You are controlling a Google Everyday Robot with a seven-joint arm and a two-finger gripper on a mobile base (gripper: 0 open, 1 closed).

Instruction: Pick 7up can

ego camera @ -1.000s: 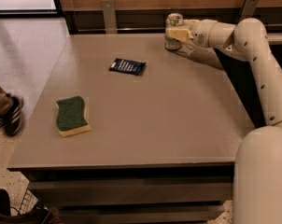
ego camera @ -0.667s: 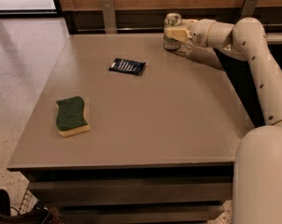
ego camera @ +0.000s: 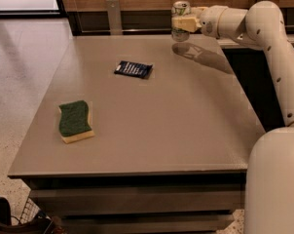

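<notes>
The 7up can (ego camera: 180,9), a small silver can with green marking and a shiny top, is upright and lifted clear of the grey table (ego camera: 186,121), above its far right part. My gripper (ego camera: 184,22) reaches in from the right on the white arm and is shut on the can's middle. The can's shadow shows on the tabletop just below it.
A flat dark-blue packet (ego camera: 133,68) lies at the table's middle back. A green and yellow sponge (ego camera: 75,121) lies at the front left. A wooden wall and a metal post (ego camera: 113,13) stand behind the table. The robot's white body (ego camera: 276,179) fills the lower right.
The gripper has risen with the can in it; the can has left the tabletop and now hangs above it.
</notes>
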